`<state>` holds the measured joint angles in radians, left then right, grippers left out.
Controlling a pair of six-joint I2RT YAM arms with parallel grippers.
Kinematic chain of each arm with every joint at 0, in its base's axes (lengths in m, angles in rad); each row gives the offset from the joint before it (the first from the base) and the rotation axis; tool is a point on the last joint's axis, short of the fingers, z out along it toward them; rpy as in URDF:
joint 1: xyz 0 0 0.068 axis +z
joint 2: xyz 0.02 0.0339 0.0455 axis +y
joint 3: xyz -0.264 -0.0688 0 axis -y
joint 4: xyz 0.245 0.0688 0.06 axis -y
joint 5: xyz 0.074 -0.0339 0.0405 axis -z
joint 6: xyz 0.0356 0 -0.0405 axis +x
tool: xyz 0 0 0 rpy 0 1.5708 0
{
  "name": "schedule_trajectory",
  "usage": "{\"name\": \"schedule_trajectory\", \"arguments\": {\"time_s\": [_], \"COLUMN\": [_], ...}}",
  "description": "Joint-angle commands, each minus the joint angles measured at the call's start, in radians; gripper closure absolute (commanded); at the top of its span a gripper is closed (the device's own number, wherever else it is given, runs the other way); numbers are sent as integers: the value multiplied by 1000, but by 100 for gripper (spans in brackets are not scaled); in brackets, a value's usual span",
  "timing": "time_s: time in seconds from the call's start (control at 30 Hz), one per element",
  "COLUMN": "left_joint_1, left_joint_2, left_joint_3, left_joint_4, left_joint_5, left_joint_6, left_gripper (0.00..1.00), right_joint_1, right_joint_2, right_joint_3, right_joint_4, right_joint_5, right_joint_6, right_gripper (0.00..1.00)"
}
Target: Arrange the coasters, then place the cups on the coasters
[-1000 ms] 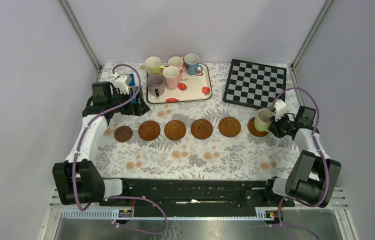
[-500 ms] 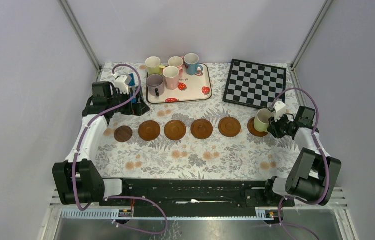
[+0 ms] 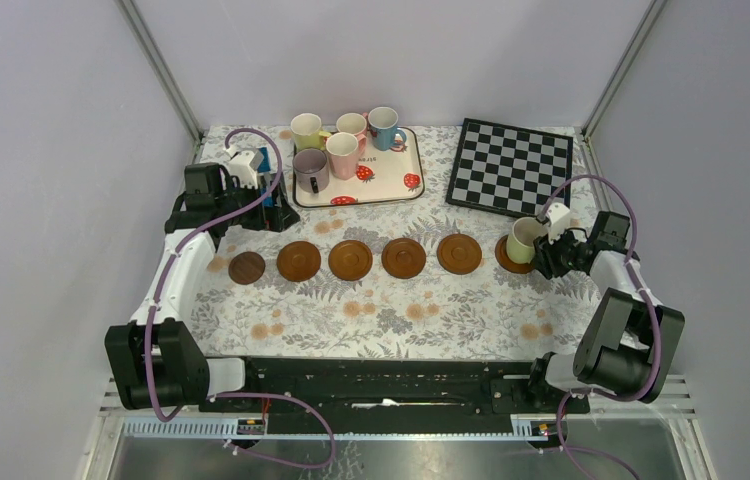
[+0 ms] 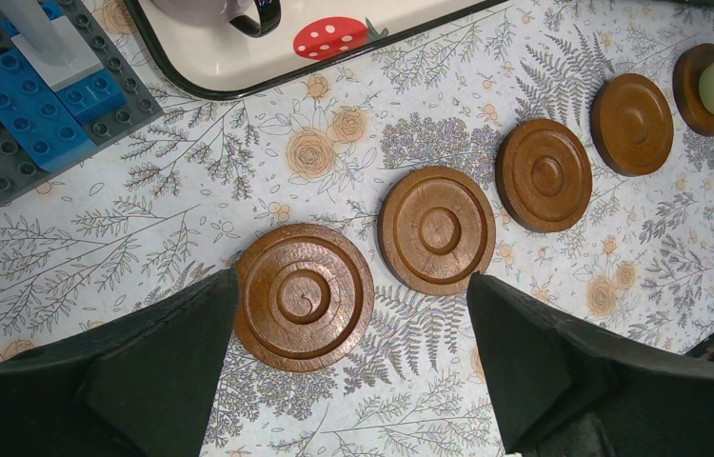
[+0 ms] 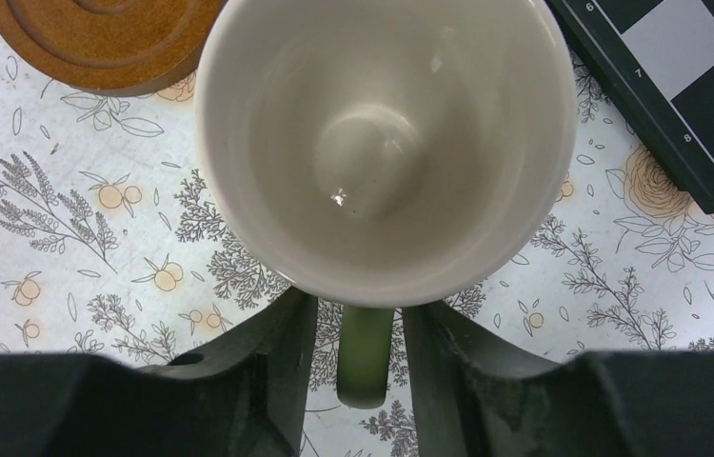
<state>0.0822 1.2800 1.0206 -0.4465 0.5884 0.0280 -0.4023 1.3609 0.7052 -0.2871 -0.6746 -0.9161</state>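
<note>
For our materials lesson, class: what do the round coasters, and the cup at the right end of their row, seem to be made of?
Coasters: probably wood, brown with a soft sheen. Faint grain and turned concentric rings show on top.
Cup: likely glazed ceramic. Its white inside is smooth and glossy with small bright highlights, and its handle is green.
</note>
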Motion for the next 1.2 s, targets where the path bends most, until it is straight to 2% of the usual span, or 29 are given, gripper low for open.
{"name": "schedule_trajectory", "arguments": {"time_s": [0.0,0.27,0.43,0.57,0.67,0.77,0.97,1.17], "left_joint_1": [7,7,7,6,7,7,-2,-76], "left_joint_2": [2,4,2,8,11,6,5,30], "left_joint_3": [17,18,19,30,41,37,40,52], "left_joint_4": [37,36,35,24,13,27,33,121], "left_joint_5": [10,17,20,19,14,-8,-42,-192], "left_joint_6": [-1,-1,3,12,8,-13,2,-24], "left_gripper": [1,1,1,1,1,1,1,1], "right_joint_1": [-10,-44,-55,-53,-33,31,254,456], "right_joint_2": [-7,3,-17,-33,1,52,134,281], "right_joint_3": [66,157,230,375,516,647,756,866], "right_joint_4": [-83,-235,-394,-535,-572,-539,-320,-207], "right_joint_5": [-6,36,35,-23,-50,-35,105,242], "right_joint_6": [-61,-167,-251,-237,-143,-6,250,439], "right_gripper": [52,39,16,1,0,0,0,2]}}
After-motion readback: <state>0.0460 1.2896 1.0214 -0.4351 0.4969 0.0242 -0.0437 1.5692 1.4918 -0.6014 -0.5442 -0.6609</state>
